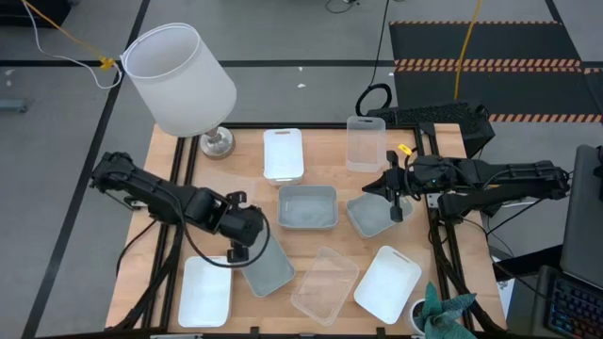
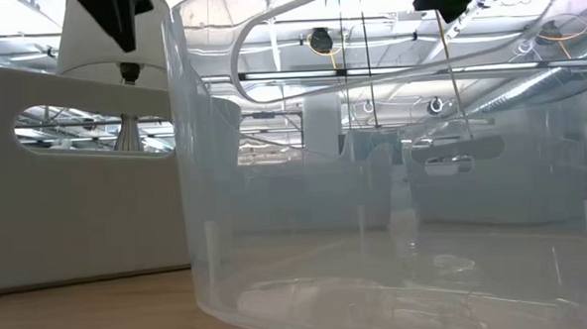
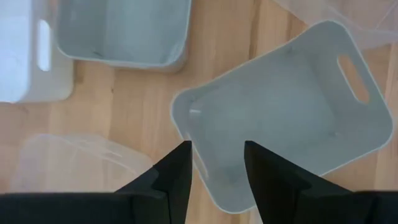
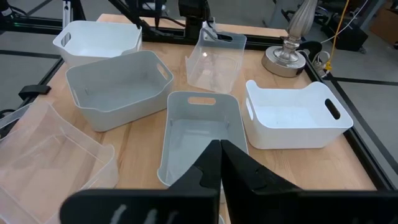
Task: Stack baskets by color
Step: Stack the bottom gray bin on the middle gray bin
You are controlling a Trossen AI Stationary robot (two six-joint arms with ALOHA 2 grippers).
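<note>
**Inspection: left gripper parted over a grey-blue bin, right gripper shut**

Your left gripper (image 1: 247, 250) sits lower left of centre in the high view, over the near rim of a shallow grey-blue plastic basket with rounded corners (image 1: 268, 269). In the left wrist view its two dark fingers (image 3: 179, 175) stand parted, well above that basket.

Your right gripper (image 1: 395, 196) hangs right of centre with its fingers pressed together and empty, as the right wrist view shows (image 4: 220, 163). It is above a second grey-blue basket (image 1: 373, 215), which lies tilted on the wooden table (image 1: 330, 141).

Outward from the tools, in the high view:
- A third grey-blue basket (image 1: 307, 207) stands at the centre of the frame, between the two grippers.
- An opaque white basket (image 1: 283, 153) lies above it, upper centre.
- A clear transparent basket (image 1: 365, 143) stands upper right of centre, upright.
- Another clear transparent basket (image 1: 326, 284) lies lower centre, just beside the bin under your left gripper.
- White baskets lie at lower left (image 1: 205, 291) and lower right (image 1: 387, 282).
- A large white lampshade on a metal base (image 1: 180, 80) occupies the upper left corner.

No two baskets sit one inside another.
</note>
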